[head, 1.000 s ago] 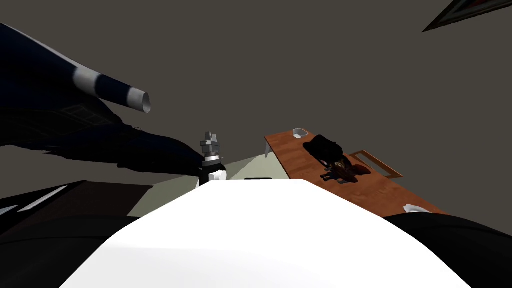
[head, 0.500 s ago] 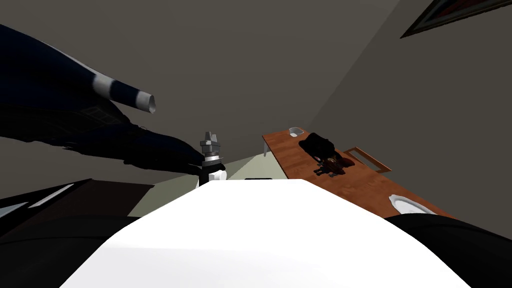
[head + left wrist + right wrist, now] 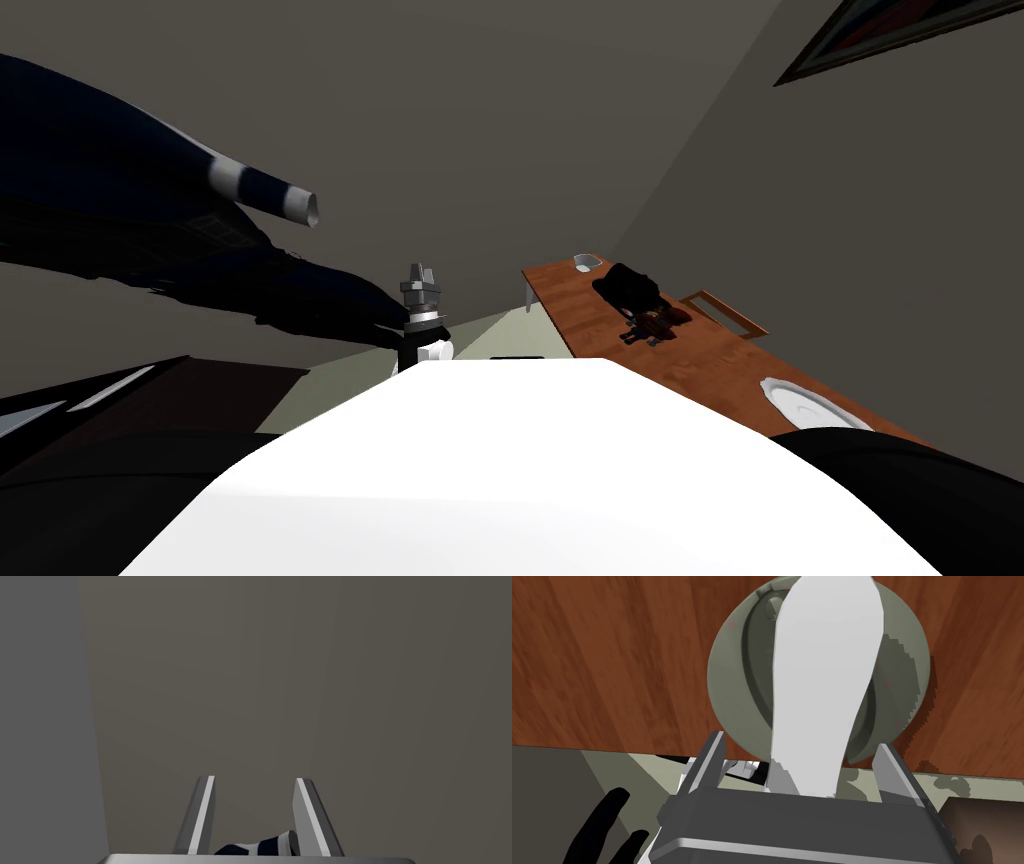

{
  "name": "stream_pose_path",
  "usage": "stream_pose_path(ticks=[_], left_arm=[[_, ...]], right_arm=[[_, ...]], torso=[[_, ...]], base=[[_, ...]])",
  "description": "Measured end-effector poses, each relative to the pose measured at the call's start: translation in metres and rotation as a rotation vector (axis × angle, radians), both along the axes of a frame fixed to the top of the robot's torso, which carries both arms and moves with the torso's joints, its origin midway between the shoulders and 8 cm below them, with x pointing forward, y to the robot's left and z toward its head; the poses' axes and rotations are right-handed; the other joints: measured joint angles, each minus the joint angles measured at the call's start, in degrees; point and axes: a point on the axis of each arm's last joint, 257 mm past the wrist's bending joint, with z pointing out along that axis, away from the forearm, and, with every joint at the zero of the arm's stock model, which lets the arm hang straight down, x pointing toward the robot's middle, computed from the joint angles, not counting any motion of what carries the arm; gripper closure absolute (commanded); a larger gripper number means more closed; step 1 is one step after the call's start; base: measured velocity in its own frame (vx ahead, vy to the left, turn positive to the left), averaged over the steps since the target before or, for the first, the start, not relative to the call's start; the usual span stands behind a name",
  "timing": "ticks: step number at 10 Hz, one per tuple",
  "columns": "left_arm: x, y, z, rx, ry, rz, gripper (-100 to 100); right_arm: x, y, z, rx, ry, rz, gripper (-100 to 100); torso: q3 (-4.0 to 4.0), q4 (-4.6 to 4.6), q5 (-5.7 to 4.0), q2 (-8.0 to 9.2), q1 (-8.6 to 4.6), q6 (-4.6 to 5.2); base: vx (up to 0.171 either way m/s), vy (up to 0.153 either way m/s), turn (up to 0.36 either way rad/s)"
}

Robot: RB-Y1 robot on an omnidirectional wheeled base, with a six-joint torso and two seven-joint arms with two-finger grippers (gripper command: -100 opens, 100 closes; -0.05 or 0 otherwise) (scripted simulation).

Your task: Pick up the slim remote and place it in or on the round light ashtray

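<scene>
The right hand (image 3: pixel 801 742) is spread wide, its 2 fingers (image 3: pixel 713 751) about a third of the view apart. The white remote (image 3: pixel 824 676) runs out from between them, with a clear gap to each finger, so nothing is clamped. The remote's near end sits at the hand's dark body. Its broad far end reaches over the ashtray (image 3: pixel 734 676), straight ahead of the fingertips, to the far rim. I cannot tell whether the remote rests on the ashtray or hangs just above it. The ashtray is a round grey-green dish on a red-brown wooden counter (image 3: pixel 612 666), close to the counter edge nearest the hand.

The left hand (image 3: pixel 255 778) points at a plain wall. Its fingers stand at a narrower gap and hold nothing. A dark blue shape with white stripes (image 3: pixel 260 846) shows low between them, beyond the hand.
</scene>
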Motion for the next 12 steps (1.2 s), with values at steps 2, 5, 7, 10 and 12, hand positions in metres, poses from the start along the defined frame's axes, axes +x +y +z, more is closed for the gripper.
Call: stream_pose_path(ticks=[2, 5, 7, 10, 12], left_arm=[[0.0, 0.0, 0.0, 0.0, 0.0, 0.0, 0], [0.0, 0.0, 0.0, 0.0, 0.0, 0.0, 0], [0.0, 0.0, 0.0, 0.0, 0.0, 0.0, 0], [0.0, 0.0, 0.0, 0.0, 0.0, 0.0, 0], [0.0, 0.0, 0.0, 0.0, 0.0, 0.0, 0]], right_arm=[[0.0, 0.0, 0.0, 0.0, 0.0, 0.0, -100], [0.0, -0.003, 0.009, -0.002, -0.003, 0.003, -100], [0.004, -0.007, 0.024, 0.002, -0.003, 0.011, -100], [0.006, -0.013, 0.046, 0.007, -0.003, 0.025, -100], [0.006, -0.013, 0.046, 0.008, -0.002, 0.026, 0]], torso=[[-0.03, -0.01, 0.01, -0.05, 0.02, 0.0], [-0.05, -0.02, 0.03, -0.08, 0.06, 0.01], [-0.07, -0.03, 0.03, -0.11, 0.09, 0.0], [-0.07, -0.03, 0.02, -0.11, 0.07, 0.0], [-0.04, -0.02, 0.0, -0.07, 0.03, 0.0]], base=[[0.0, 0.0, 0.0], [0.009, 0.007, -0.037], [0.014, 0.015, -0.034], [0.009, 0.006, -0.024], [0.0, 0.0, 0.0]])
